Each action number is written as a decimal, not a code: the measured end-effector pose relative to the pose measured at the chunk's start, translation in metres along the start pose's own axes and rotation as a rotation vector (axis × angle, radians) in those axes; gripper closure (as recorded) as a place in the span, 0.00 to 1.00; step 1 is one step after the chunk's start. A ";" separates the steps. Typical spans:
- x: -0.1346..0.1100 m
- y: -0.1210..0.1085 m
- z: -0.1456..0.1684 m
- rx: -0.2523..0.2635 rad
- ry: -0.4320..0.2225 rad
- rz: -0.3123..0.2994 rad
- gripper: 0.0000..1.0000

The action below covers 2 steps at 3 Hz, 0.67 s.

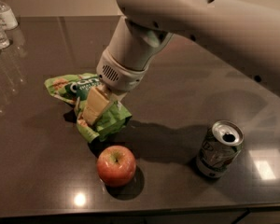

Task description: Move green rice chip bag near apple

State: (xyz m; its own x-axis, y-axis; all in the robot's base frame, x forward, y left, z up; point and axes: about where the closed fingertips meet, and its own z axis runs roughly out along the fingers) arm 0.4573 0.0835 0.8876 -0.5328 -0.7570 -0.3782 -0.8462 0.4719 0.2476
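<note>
Camera view: the arm (186, 17) comes in from the upper right of the frame and slants down to left of centre. There the end effector (94, 110) sits on the green rice chip bag (111, 120). One tan finger (97, 105) lies across the top of the crumpled foil. The foil bunches up around it, and the end effector is opening at the bag; the second finger is hidden behind the foil.

The bag is left of centre on the dark, glossy surface (32, 171). Its labelled end points to the upper left and its lower end hangs toward the bottom of the frame. The apple (115, 165) stands upright just below that lower end, near the bag, with a narrow shadowed gap between them.

A soda can (219, 149) stands upright at the lower right, well apart from both apple and bag. Clear bottles (3, 13) are grouped at the far upper left corner.

The front edge of the surface runs along the bottom of the frame, close below the apple and the can. The back edge crosses near the top, behind the bottles. Bare surface lies in the lower left beside the apple, in the stretch between apple and can, and across the left middle between the bag and the bottles.
</note>
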 end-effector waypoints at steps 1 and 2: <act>0.004 0.005 0.003 -0.025 0.020 -0.001 0.36; 0.007 0.008 0.004 -0.040 0.036 -0.004 0.12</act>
State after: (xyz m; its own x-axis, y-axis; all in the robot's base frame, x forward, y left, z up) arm 0.4464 0.0841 0.8831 -0.5279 -0.7751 -0.3471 -0.8470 0.4507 0.2818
